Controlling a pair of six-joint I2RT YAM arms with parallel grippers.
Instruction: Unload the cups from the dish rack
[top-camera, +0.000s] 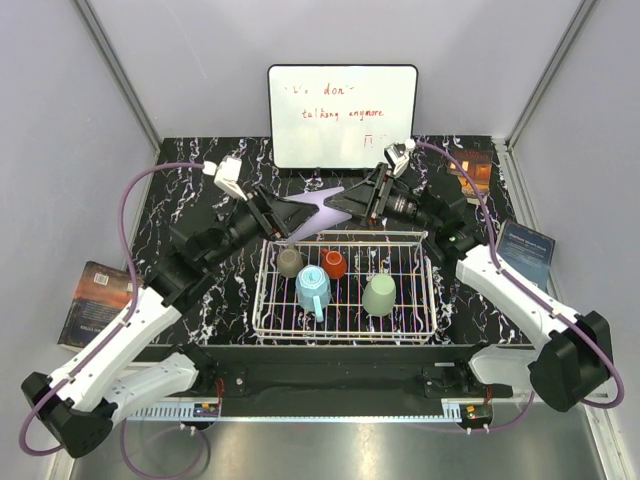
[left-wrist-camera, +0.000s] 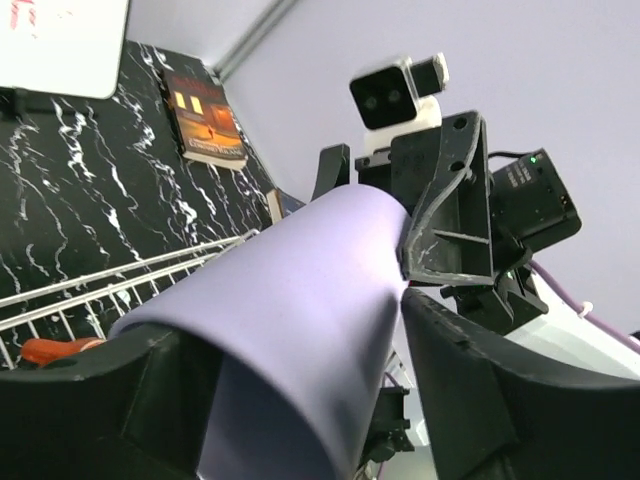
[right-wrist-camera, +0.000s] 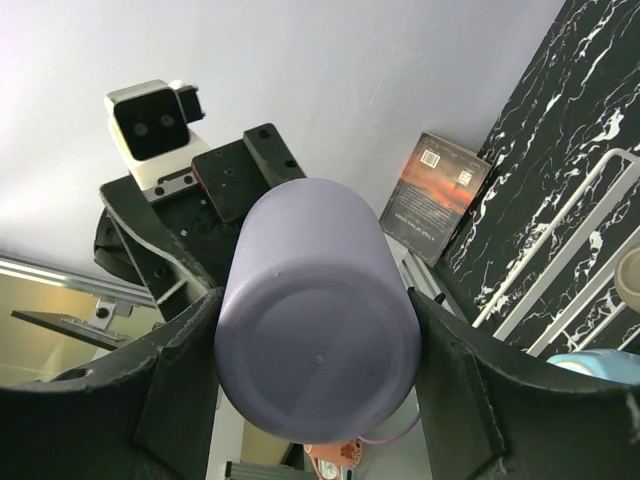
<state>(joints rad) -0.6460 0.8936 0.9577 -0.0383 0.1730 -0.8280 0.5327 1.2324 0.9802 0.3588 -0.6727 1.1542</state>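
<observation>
The lavender tumbler (top-camera: 318, 212) hangs on its side in the air over the far edge of the dish rack (top-camera: 268, 300), held by its base end only. My left gripper (top-camera: 287, 216) is closing on its open end (left-wrist-camera: 300, 320). My right gripper (top-camera: 350, 205) is shut on its base end (right-wrist-camera: 318, 350), with a finger on each side. Still in the rack are the grey-brown cup (top-camera: 290, 262), the red-orange cup (top-camera: 334, 264), the light blue mug (top-camera: 313, 288) and the sage-green tumbler (top-camera: 379, 295), all upside down.
A whiteboard (top-camera: 342, 115) with red writing stands at the back. Books lie at the left edge (top-camera: 95, 300), at the right edge (top-camera: 527, 252) and at the far right (top-camera: 472, 170). Grey walls close in both sides.
</observation>
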